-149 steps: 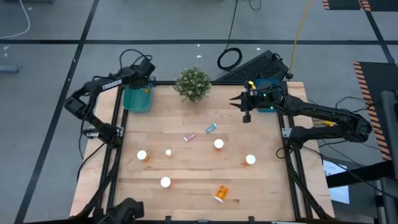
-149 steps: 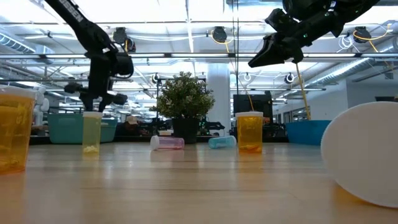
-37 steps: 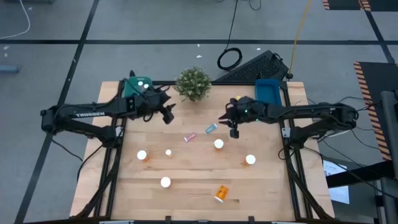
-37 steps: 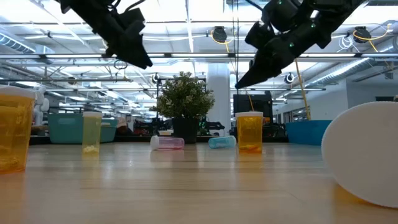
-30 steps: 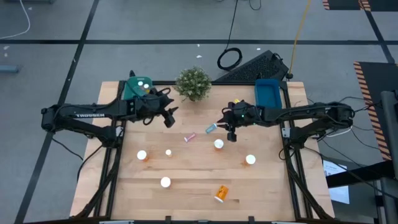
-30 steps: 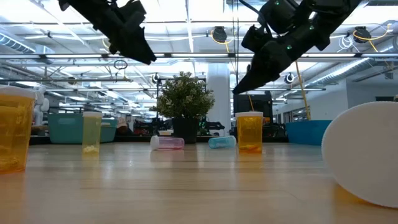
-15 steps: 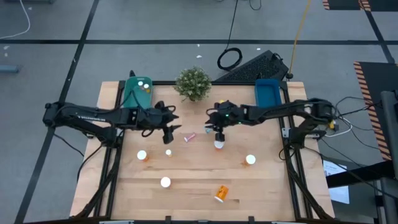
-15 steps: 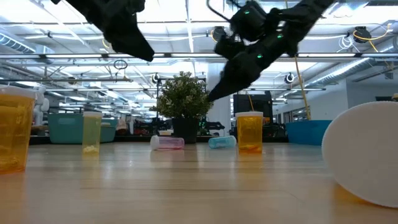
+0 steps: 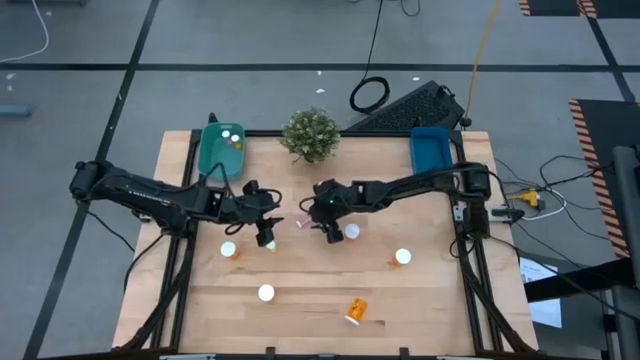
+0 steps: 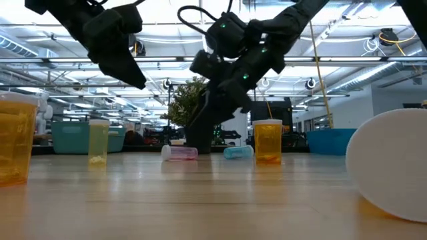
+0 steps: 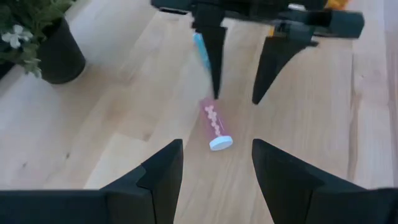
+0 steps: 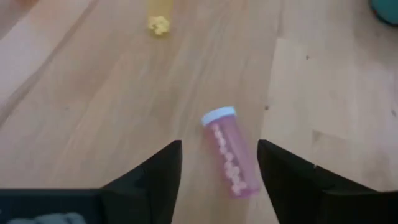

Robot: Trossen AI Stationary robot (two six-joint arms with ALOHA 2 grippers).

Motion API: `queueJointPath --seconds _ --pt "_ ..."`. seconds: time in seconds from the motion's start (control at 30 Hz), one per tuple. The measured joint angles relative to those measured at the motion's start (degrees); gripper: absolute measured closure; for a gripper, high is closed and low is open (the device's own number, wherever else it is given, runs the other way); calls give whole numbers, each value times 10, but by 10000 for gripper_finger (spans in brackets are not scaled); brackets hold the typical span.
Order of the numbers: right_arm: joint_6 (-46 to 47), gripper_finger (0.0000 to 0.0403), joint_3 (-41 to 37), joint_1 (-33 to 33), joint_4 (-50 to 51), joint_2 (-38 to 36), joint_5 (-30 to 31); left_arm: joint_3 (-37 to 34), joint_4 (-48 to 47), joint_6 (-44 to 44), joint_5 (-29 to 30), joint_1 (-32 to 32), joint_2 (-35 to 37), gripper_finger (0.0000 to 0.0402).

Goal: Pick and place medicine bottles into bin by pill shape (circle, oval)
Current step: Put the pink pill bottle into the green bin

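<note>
Orange bottles (image 9: pixel 265 293) stand on the near worktop (image 9: pixel 300 300). Mid-worktop, a pink bottle (image 12: pixel 228 159) lies flat between the left pincer (image 9: pixel 268 226) and right pincer (image 9: pixel 318 222), both partly open, empty. Beyond, a plant (image 9: pixel 311 133).

A pink pill bottle (image 9: pixel 305 221) lies on its side near the middle of the wooden counter (image 9: pixel 300 300), between the left gripper (image 9: pixel 268 226) and the right gripper (image 9: pixel 322 222). A leafy potted plant (image 9: pixel 311 133) stands behind it, between a teal bin (image 9: pixel 212 160) on the left and a blue bin (image 9: pixel 431 150) on the right.
</note>
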State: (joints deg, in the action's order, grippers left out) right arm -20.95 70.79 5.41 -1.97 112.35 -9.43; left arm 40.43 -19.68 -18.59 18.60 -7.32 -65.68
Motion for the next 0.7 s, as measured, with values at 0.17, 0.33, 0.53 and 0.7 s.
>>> queueJointPath --seconds 0.17,0.33,0.53,0.7 --pt "-12 195 2 7 -8 22 -14 0 4 -6 14 1 0 206" --pt "-25 209 3 12 -19 40 -13 0 5 -6 15 0 0 206" --pt "-39 228 3 12 -34 62 -14 0 9 -4 27 1 0 206" --pt "-39 252 3 12 -38 65 -14 0 31 28 30 1 0 206"
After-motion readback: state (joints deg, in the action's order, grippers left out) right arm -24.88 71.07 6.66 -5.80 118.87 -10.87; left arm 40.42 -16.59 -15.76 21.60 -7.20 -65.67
